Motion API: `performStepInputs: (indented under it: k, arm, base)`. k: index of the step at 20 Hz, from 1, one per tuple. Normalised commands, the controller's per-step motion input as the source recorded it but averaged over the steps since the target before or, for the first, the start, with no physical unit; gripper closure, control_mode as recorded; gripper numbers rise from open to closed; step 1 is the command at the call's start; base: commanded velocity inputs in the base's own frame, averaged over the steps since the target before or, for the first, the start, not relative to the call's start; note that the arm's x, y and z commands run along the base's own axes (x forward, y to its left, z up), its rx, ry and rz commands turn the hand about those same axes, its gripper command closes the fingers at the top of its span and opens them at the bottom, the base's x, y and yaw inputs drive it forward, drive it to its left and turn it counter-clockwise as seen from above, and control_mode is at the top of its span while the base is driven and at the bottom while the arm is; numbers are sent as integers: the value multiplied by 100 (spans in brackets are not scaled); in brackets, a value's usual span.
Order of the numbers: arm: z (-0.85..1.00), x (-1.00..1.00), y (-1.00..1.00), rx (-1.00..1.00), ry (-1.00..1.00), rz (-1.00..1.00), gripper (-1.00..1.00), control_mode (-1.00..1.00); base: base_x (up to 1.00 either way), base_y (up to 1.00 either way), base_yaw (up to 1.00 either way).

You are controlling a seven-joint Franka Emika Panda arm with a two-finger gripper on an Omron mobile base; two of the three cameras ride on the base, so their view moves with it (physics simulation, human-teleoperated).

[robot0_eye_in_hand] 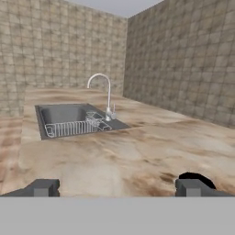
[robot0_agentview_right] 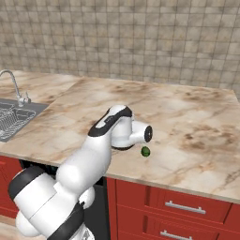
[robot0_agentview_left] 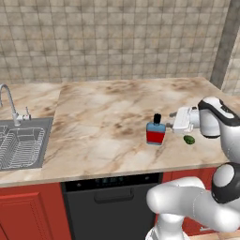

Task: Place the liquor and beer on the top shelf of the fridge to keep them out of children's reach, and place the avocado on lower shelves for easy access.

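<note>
Sink [robot0_agentview_left: 21, 145] sits at the frame's left; right of centre on the counter [robot0_agentview_left: 103, 122] stands the liquor [robot0_agentview_left: 155, 131], my gripper [robot0_agentview_left: 167, 123] level beside its cap, jaws spread wide, I judge for grasping. Avocado [robot0_agentview_left: 189, 139] lies further right.

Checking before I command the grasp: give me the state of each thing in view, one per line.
liquor: upright on the counter, cap on, not gripped.
avocado: lying on the counter, right of the liquor.
gripper: open, level with the liquor's cap.
faucet: no water running.
</note>
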Motion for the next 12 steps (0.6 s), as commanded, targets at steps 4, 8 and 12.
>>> performStepInputs:
  k: [4,8,12]
  arm:
    - [-5,26,0,0,0,0,-100,-100]
    - [-7,22,0,0,0,0,-100,-100]
    - [-10,22,0,0,0,0,-100,-100]
  base:
    - [0,0,0]
    - [0,0,0]
    - [0,0,0]
